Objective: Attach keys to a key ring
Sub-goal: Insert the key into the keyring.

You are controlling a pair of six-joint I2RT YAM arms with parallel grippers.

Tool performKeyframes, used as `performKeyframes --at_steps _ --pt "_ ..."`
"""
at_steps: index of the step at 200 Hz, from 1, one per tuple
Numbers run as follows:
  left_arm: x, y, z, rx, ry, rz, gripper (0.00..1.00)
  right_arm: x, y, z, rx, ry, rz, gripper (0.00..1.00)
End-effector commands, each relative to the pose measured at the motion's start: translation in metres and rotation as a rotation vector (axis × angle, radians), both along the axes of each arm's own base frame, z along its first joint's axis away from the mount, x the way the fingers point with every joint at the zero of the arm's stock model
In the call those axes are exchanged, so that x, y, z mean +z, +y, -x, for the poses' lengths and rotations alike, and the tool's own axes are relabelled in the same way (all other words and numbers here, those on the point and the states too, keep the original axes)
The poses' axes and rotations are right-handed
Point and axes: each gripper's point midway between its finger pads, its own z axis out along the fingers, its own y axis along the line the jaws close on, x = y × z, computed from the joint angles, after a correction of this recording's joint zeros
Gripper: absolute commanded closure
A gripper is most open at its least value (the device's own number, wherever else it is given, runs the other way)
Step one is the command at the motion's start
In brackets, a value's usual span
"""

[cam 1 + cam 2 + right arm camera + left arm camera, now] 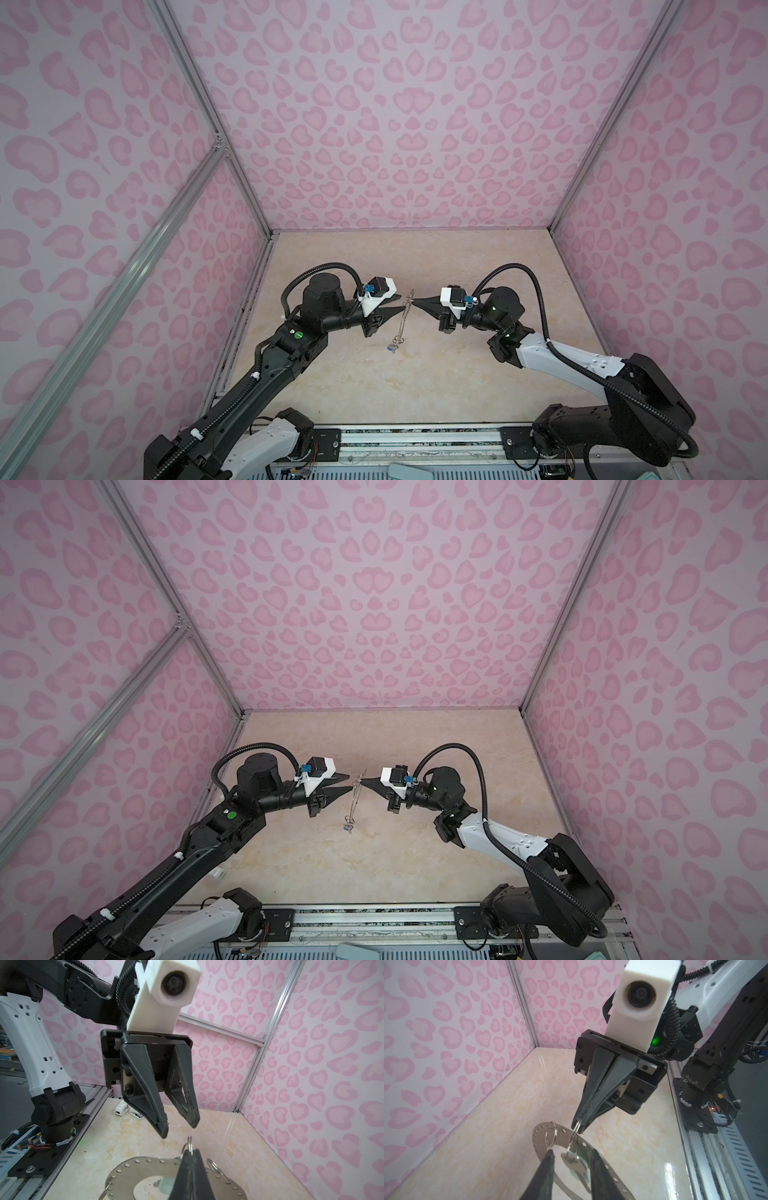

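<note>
The key ring (404,320) (353,802), a flat grey disc with small rim holes, hangs edge-on above the table in both top views. My right gripper (191,1150) is shut on a wire loop (188,1142) at the disc's rim (124,1169) and holds it up. A pale mint green key (576,1164) shows through the disc's opening, beyond the empty fingers of my open left gripper (572,1151). In the right wrist view the left gripper (179,1129) stands just off the held loop. A blue-headed key (392,348) hangs at the disc's lowest point.
A second wire loop (550,1134) sits on the disc rim. A small white stapler-like object (122,1108) lies by the left wall near the front rail (415,436). Pink patterned walls enclose the marble table (457,374) on three sides.
</note>
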Motion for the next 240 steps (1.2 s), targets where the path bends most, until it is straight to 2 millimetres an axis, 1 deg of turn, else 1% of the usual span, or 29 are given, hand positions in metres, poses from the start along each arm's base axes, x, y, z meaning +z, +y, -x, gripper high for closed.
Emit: performKeyframes --at_steps 1,54,83,98,122,147,156,168,179,190,197,210,225,240 --pt "0.008 -0.002 0.005 -0.032 -0.025 0.036 0.70 0.014 0.002 0.006 0.028 -0.040 -0.039 1.00" --pt "0.008 -0.005 0.004 -0.046 -0.022 0.046 0.72 0.013 0.007 0.010 0.052 -0.037 -0.025 1.00" --pt "0.005 -0.006 0.006 -0.066 -0.009 0.039 0.76 0.015 0.007 0.012 0.059 -0.042 -0.026 1.00" --pt "0.007 -0.006 0.006 -0.068 -0.015 0.043 0.78 0.013 0.009 0.012 0.069 -0.032 -0.014 1.00" --pt "0.009 -0.007 0.008 -0.081 -0.016 0.046 0.85 0.009 0.010 0.013 0.078 -0.025 -0.005 1.00" --pt "0.009 -0.008 0.009 -0.090 -0.013 0.043 0.96 0.008 0.010 0.012 0.076 -0.022 0.002 1.00" --pt "0.010 -0.007 0.010 -0.089 -0.015 0.039 0.97 0.007 0.009 0.009 0.054 -0.023 0.005 1.00" --pt "0.012 -0.006 0.008 -0.070 -0.017 0.030 0.97 0.006 0.007 0.002 0.003 -0.022 0.013 0.88" --pt "0.014 -0.003 0.000 -0.020 -0.018 0.014 0.97 0.004 0.003 -0.005 -0.067 -0.032 0.030 0.77" --pt "0.013 0.002 -0.007 0.037 -0.014 -0.018 0.97 -0.003 0.001 -0.012 -0.143 -0.064 0.086 0.75" --pt "0.013 0.004 -0.012 0.071 -0.012 -0.042 0.97 -0.007 0.001 -0.013 -0.182 -0.096 0.133 0.72" --pt "0.007 0.007 -0.014 0.096 -0.003 -0.112 0.97 -0.012 -0.001 -0.016 -0.247 -0.145 0.208 0.70" --pt "0.003 0.008 -0.013 0.109 -0.006 -0.183 0.97 -0.008 -0.007 -0.021 -0.301 -0.164 0.213 0.72" --pt "-0.001 0.008 -0.014 0.119 -0.022 -0.253 0.97 -0.001 -0.009 -0.020 -0.318 -0.186 0.192 0.73"
